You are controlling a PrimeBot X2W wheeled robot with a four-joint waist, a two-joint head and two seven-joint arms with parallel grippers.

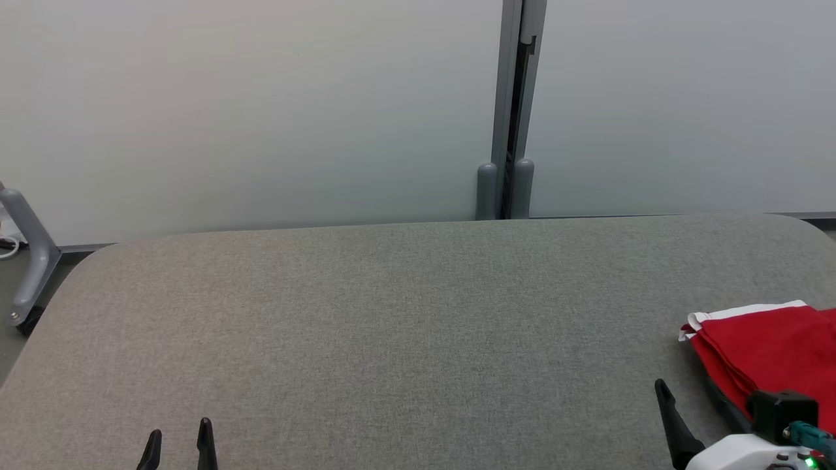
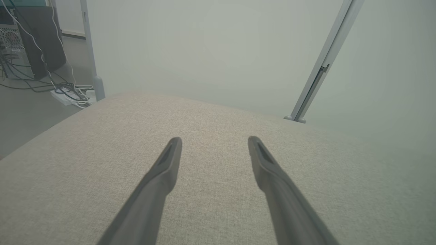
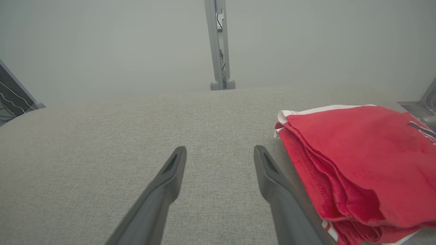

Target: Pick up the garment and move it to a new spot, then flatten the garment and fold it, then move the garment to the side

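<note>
Neatly folded, the red garment (image 1: pixel 771 352) is lying at the lower right of the head view on the grey table (image 1: pixel 392 313), just beside the right gripper (image 3: pixel 219 151), whose fingers (image 3: pixel 163 190) are standing spread and empty. The left gripper (image 1: pixel 178 436) is sitting, likewise spread, at lower left.

The counter (image 1: pixel 392 313) is covered with grey woven cloth, matt and a little rough. The garment (image 3: pixel 361 160) is soft red cloth with a fine fuzzy nap, stitched hems and white trim. The left gripper (image 2: pixel 215 141) and right gripper (image 3: pixel 220 151) look like dark, matt, smooth plastic. The partition post (image 1: pixel 513 98) looks like smooth grey metal.
</note>
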